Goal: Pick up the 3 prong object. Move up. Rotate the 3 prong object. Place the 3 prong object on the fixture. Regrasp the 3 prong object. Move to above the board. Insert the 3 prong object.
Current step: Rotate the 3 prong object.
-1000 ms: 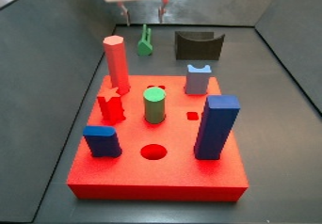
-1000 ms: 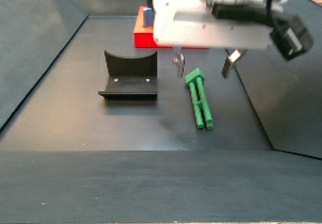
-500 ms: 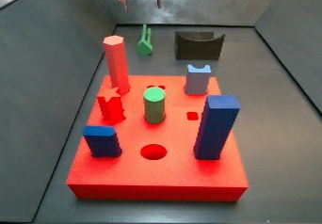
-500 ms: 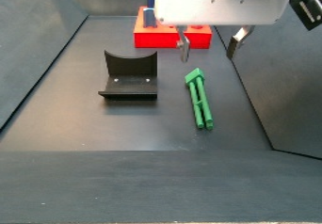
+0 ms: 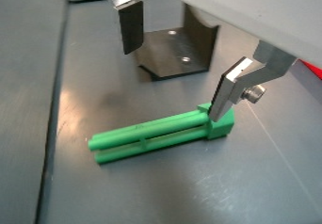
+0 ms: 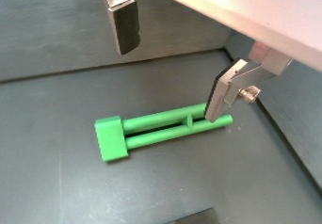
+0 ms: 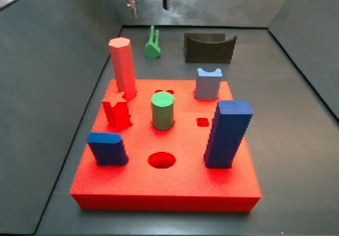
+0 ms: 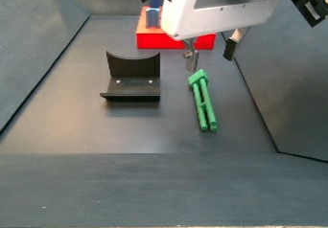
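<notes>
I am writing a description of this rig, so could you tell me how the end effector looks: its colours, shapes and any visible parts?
The end effector has a white, boxy body with dark parts at its top, seen in a side view. Its two fingers are flat silver plates with dark pads. A small silver screw shows on one finger in both wrist views. A black cable can be made out, but no markings.

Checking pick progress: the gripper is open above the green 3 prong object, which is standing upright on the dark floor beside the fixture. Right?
Not quite. The 3 prong object is lying flat on the floor, not upright, as both wrist views and a side view show. The rest holds: the gripper is open above it, and the fixture stands beside it.
</notes>
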Controlling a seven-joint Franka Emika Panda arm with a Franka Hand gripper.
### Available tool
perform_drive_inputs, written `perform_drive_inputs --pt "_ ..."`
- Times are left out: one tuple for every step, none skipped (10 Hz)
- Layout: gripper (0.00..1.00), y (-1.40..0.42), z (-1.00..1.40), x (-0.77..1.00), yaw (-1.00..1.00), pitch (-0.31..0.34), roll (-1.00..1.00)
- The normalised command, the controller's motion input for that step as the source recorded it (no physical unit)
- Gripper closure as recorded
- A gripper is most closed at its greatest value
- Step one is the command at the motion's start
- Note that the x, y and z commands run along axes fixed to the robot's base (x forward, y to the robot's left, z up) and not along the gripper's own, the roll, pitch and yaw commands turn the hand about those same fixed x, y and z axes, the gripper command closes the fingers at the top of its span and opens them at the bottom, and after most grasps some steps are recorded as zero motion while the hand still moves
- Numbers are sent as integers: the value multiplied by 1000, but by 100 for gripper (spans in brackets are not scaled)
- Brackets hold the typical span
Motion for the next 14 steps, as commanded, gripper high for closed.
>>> perform_drive_inputs --pt "0 0 -41 34 1000 -2 1" --pt "0 1 -39 34 1000 -3 1" --pt "0 0 -39 34 1000 -3 1" --pt "0 1 -38 34 1000 -3 1" --pt "0 1 -38 35 1000 -3 1" --pt "0 1 -37 35 1000 -3 1" --pt "0 1 -37 35 1000 -3 1" --pt "0 1 -37 35 1000 -3 1" --pt "0 1 -37 35 1000 -3 1" --pt "0 1 -37 35 1000 -4 1" --pt "0 1 -36 35 1000 -4 1" --pt "0 1 -36 35 1000 -4 1" --pt "0 1 -36 35 1000 -4 1" --pt "0 1 -36 35 1000 -4 1"
